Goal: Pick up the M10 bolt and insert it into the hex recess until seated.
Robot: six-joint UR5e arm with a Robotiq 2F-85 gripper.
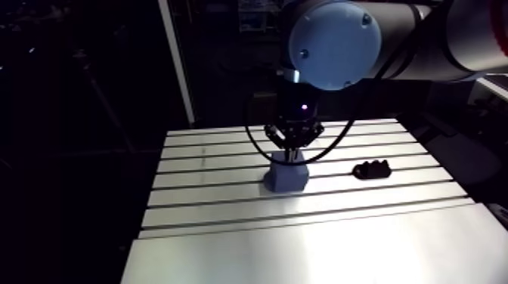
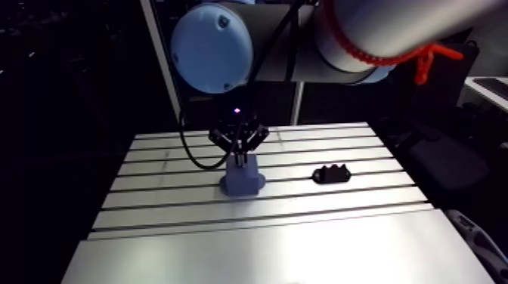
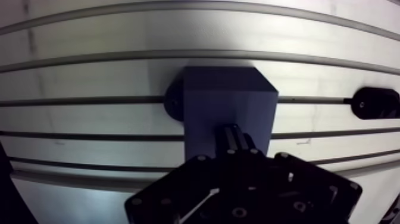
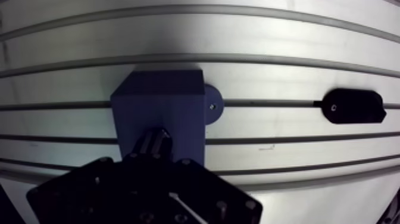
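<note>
— Aluminium table point(image 1: 204, 198), slots running from left edge to right edge, with a smooth plate point(image 1: 302, 257) along the near edge. What's on it?

— Two things. A blue-grey block point(image 3: 229, 98) sits roughly midway between the left and right edges, on the slotted part. A black holder point(image 2: 332, 174), low with a bumpy top, lies well apart from the block toward the right edge.

— Same line?

— The wrist view says yes. One slot point(image 4: 268, 103) runs from the block's round tab point(image 4: 213, 107) on to the black holder. The tab lies flat on the table with one screw in it, touching the block's side.

— And the gripper point(image 3: 236, 136)?

— It points straight down over the block, tips at its top face. The fingers point(image 3: 228, 140) are drawn in close, not spread.

— Closed on what?

— A ribbed, glinting stub shows between them in the wrist view. That is the M10 bolt point(image 4: 153, 140), pinched by its shank and upright as far as I can judge.

— Where does the bolt stand?

— Over the block's top face, toward the edge nearest the gripper body. Its lower end is hidden behind the fingers, and so is the hex recess. Seated or not, I cannot tell.

— Is the block tilted?

— No, it sits flat on the table.
</note>
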